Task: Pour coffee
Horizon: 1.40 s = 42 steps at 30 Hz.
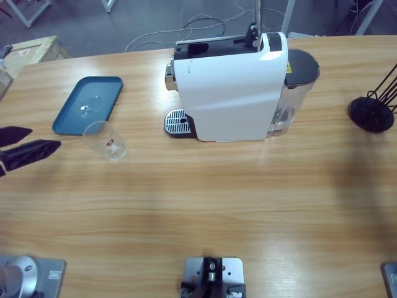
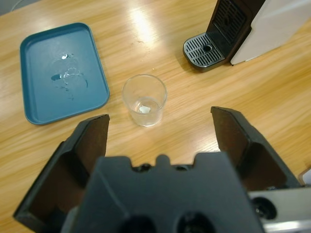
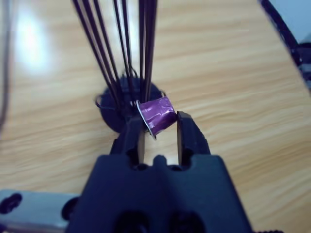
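Left gripper [image 2: 160, 131] jaws wide, lined up on empty glass cup [image 2: 144, 99]. Right gripper [image 3: 159, 127] jaws nearly closed around purple capsule [image 3: 158, 115] at rack [image 3: 127, 73], likely for machine [image 1: 229, 87].

My high camera looks straight down on the bench [image 1: 198, 205]. My left wrist camera, angled down, shares its tray [image 2: 60, 73] [image 1: 87, 104]. My right wrist camera sits close on the wire rack [image 3: 124, 73].

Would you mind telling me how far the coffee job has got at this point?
Early stage. Done: little; the clear cup stands on the table beside the blue tray, not on the machine's drip grate. In hand: the right gripper is at a purple capsule by the black wire rack, and the open left gripper faces the cup. Left: loading the capsule, placing the cup, brewing, pouring.
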Each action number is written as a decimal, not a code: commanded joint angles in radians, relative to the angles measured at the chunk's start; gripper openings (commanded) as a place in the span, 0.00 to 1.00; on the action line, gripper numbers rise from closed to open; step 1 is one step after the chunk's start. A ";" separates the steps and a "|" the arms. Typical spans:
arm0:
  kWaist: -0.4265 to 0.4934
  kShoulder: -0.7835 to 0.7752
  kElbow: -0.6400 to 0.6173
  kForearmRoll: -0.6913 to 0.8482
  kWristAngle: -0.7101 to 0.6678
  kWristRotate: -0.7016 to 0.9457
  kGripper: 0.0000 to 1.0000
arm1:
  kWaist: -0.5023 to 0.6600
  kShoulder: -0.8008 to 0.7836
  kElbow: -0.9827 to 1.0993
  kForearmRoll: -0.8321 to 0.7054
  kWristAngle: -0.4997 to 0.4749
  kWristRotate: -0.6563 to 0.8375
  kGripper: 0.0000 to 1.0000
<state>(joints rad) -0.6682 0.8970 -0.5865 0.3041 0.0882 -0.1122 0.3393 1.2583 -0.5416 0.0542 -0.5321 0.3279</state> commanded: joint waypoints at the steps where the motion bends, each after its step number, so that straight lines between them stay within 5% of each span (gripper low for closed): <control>1: -0.013 0.005 0.026 -0.006 0.012 0.011 0.89 | 0.254 -0.258 -0.366 0.477 0.033 -0.012 0.17; 6: -0.012 0.003 0.027 -0.006 0.012 0.011 0.89 | 0.526 -0.229 -0.518 0.500 0.154 -0.024 0.17; 13: -0.012 -0.005 0.030 -0.008 0.022 0.009 0.89 | 0.590 -0.051 -0.636 0.416 0.484 -0.065 0.17; 18: -0.011 -0.012 0.032 -0.008 0.012 0.011 0.89 | 0.632 0.179 -0.758 0.399 0.598 -0.091 0.17; 22: -0.012 -0.010 0.031 -0.009 0.015 0.009 0.89 | 0.668 0.401 -0.933 0.413 0.546 -0.078 0.17; 28: -0.012 -0.012 0.033 -0.010 0.026 0.008 0.89 | 0.672 0.632 -1.183 0.499 0.344 0.062 0.17; 34: -0.012 -0.017 0.033 -0.010 0.030 0.008 0.89 | 0.672 0.719 -1.287 0.572 0.173 0.172 0.17; 42: -0.012 -0.015 0.034 -0.011 0.028 0.008 0.89 | 0.693 0.774 -1.296 0.615 0.142 0.232 0.17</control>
<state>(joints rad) -0.6697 0.8944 -0.5863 0.3037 0.1023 -0.1122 1.0046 1.9424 -1.8364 0.6313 -0.3615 0.5085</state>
